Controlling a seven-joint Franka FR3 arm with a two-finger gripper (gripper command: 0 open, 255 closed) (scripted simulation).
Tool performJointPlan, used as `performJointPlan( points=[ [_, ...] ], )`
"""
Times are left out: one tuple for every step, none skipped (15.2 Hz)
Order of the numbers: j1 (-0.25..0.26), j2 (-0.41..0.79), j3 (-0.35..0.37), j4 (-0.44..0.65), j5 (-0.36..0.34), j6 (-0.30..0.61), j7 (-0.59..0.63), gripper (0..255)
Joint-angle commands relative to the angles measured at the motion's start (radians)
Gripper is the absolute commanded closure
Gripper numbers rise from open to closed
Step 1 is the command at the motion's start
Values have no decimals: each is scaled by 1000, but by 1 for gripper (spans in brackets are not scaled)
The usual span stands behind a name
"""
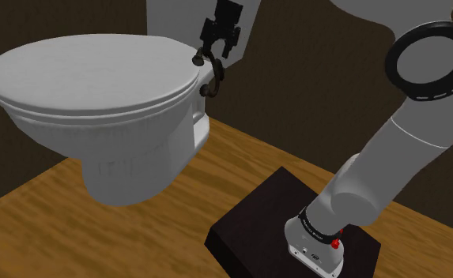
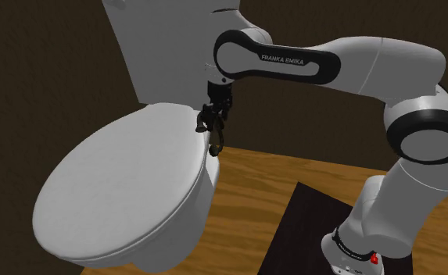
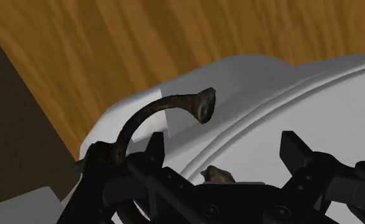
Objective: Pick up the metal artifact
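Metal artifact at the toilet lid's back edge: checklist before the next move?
1. Gripper open: ok, fingers apart.
2. Part of the metal artifact between the fingers: ok.
3. Fingers touching it: not ok, gaps on both sides.
4. Artifact resting steady on the toilet lid: cannot tell.
5. Whole artifact inside the fingers' span: not ok, its curved arm arcs out past one finger.

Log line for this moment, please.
end effector: open | dark rusty curved metal artifact: ungripped, at white toilet lid's rear edge | grasp: pending
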Motion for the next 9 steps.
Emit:
performJointPlan(
  points=[
    [-2, 96, -1, 132, 14, -29, -4, 0],
    [-2, 141, 0, 195, 20, -43, -3, 0],
    [-2, 188, 2, 263, 27, -60, -2, 0],
    [-3, 209, 3, 293, 30, -68, -1, 0],
    [-2, 203, 3, 271, 29, -52, -3, 0],
    [-2, 197, 3, 249, 29, -36, -4, 0],
    [-1, 193, 3, 229, 29, -20, -6, 0],
    [-1, 188, 3, 209, 29, -5, -8, 0],
    [-1, 184, 3, 190, 29, 10, -10, 0]
  ],
)
